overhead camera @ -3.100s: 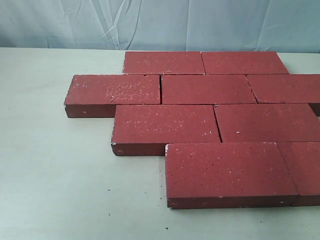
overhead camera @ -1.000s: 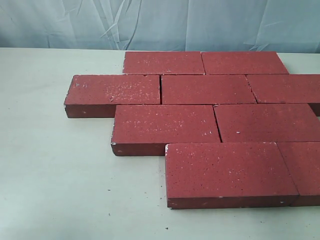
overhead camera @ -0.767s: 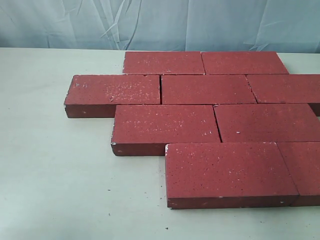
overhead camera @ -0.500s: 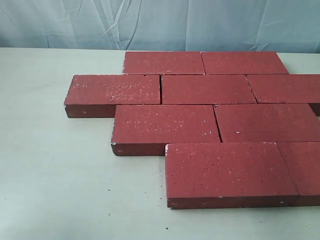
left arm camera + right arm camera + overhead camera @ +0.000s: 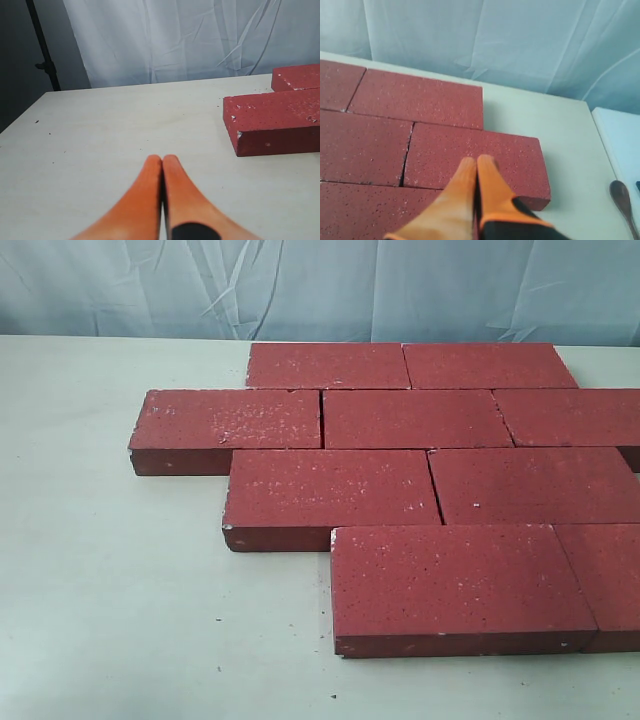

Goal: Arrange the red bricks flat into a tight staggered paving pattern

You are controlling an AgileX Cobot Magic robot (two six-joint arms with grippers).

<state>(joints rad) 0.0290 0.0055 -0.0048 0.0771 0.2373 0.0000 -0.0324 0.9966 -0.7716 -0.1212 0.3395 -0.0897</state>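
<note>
Clenched on nothing: left tool [image 5: 162, 159] over bare surface [image 5: 100, 130], bricks [image 5: 272, 122] lying off to one side; right tool [image 5: 476, 161] (also empty) over them.

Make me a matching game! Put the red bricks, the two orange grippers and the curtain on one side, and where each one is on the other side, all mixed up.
1. left gripper
2. right gripper
3. red bricks
4. curtain

A. hangs behind the table
B. shut, over pale table
C. flat in staggered rows
D. shut, over the bricks

Pairs: 1-B, 2-D, 3-C, 4-A
</note>
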